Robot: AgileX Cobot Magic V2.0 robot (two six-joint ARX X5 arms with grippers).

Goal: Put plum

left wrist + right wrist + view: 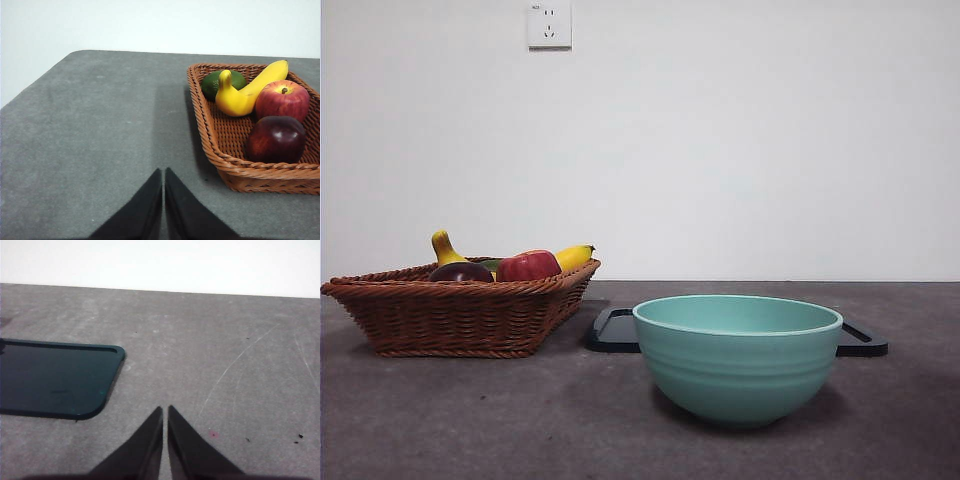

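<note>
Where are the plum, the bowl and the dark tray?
plum (276, 139): left wrist view, middle of its glossy skin.
bowl (738, 365): front view, outer wall.
tray (55, 377): right wrist view, flat bare surface.

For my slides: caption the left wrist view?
Shut left gripper beside basket holding plum, apple, banana, lime.

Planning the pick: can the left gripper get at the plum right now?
Probably yes. The plum lies uncovered in the wicker basket, at its near rim beside the red apple; the shut left gripper must open first.

Brown woven basket (450, 315) holding dark maroon plum (276, 139), red apple (283, 99), yellow banana (248, 92), possibly green lime (215, 82); teal bowl (737, 355).
</note>
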